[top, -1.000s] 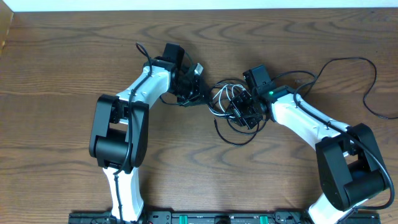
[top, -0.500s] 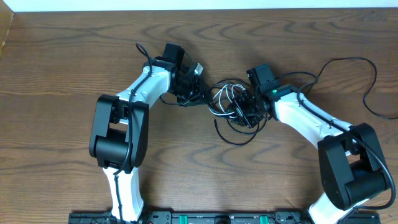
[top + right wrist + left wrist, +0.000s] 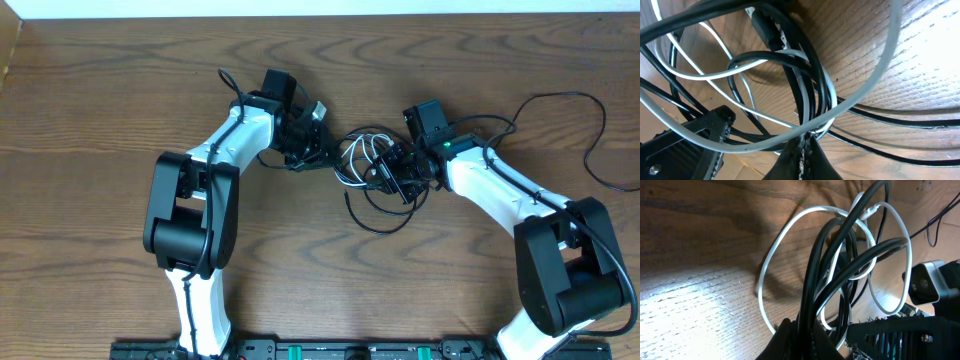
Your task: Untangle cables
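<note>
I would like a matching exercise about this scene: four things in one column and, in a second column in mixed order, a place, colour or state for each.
Things
1. left hand
2. right hand
3. white cord
4. table

Descriptions
A. brown wood
B. shut on the right side of the tangle
C. shut on the left side of the tangle
D. looped among black cords

Pairs: 1-C, 2-B, 3-D, 4-A

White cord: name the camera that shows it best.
Left wrist. The white cord spreads its loops wide across the picture, bright against the table, crossed by black cords. Overhead shows only a small pale tangle mid-table; the right wrist shows close strands, partly blurred.
</note>
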You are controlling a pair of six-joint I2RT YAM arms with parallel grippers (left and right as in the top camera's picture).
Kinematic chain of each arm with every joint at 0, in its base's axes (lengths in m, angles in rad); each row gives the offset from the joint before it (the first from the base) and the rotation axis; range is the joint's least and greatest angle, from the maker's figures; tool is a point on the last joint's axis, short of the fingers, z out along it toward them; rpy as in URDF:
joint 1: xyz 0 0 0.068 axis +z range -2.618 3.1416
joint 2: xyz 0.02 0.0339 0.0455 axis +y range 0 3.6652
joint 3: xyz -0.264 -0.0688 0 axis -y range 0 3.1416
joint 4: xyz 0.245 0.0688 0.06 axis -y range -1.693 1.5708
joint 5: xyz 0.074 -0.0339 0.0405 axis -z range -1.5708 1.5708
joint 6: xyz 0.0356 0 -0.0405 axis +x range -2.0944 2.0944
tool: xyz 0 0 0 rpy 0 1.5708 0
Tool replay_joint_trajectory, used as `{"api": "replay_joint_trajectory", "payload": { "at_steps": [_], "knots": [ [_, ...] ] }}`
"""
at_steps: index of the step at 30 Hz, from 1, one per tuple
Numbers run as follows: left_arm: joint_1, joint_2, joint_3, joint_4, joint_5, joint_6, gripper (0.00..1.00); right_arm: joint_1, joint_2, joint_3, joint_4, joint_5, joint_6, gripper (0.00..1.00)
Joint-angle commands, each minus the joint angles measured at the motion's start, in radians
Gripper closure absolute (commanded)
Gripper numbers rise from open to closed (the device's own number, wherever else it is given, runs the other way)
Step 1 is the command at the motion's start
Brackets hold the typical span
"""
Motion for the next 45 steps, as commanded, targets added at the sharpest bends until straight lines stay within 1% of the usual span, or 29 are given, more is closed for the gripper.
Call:
{"api": "replay_joint_trajectory", "payload": {
  "at_steps": [1, 8, 9, 10, 12, 15, 20, 26, 30, 34, 39, 45],
  "knots": [
    [-0.002, 0.018, -0.009, -0.003, -0.006, 0.003, 0.92, -0.005, 0.006, -0.005, 0.005, -0.009, -0.018, 0.99],
    [-0.002, 0.018, -0.01, -0.003, -0.006, 0.003, 0.92, -0.017, 0.006, -0.005, 0.081, -0.005, -0.036, 0.99],
    [-0.002, 0.018, -0.01, -0.003, -0.005, 0.003, 0.92, -0.019, 0.006, -0.005, 0.084, -0.006, -0.036, 0.97],
    [-0.002, 0.018, -0.009, -0.003, -0.006, 0.003, 0.92, -0.021, 0.006, -0.005, 0.084, -0.006, -0.036, 0.88],
    [-0.002, 0.018, -0.009, -0.003, -0.006, 0.003, 0.92, -0.02, 0.006, -0.005, 0.08, -0.005, -0.036, 0.79],
    [-0.002, 0.018, -0.01, -0.003, -0.006, 0.003, 0.92, -0.02, 0.006, -0.005, 0.078, -0.005, -0.036, 0.79],
    [-0.002, 0.018, -0.01, -0.003, -0.006, 0.003, 0.92, -0.019, 0.006, -0.005, 0.071, -0.008, -0.036, 0.74],
    [-0.002, 0.018, -0.009, -0.003, -0.006, 0.003, 0.92, -0.002, 0.006, -0.005, 0.027, -0.014, -0.036, 0.72],
    [-0.002, 0.018, -0.01, -0.003, -0.006, 0.003, 0.92, 0.01, 0.006, -0.005, 0.015, 0.046, -0.031, 0.72],
    [-0.002, 0.018, -0.009, -0.003, -0.006, 0.003, 0.92, 0.013, 0.006, -0.005, 0.02, 0.115, 0.009, 0.75],
    [-0.002, 0.018, -0.009, -0.003, -0.005, 0.003, 0.92, 0.014, 0.006, -0.005, 0.048, 0.122, 0.029, 0.73],
    [-0.002, 0.018, -0.009, -0.003, -0.005, 0.003, 0.92, 0.018, 0.006, -0.006, 0.04, 0.122, 0.029, 0.72]
  ]
}}
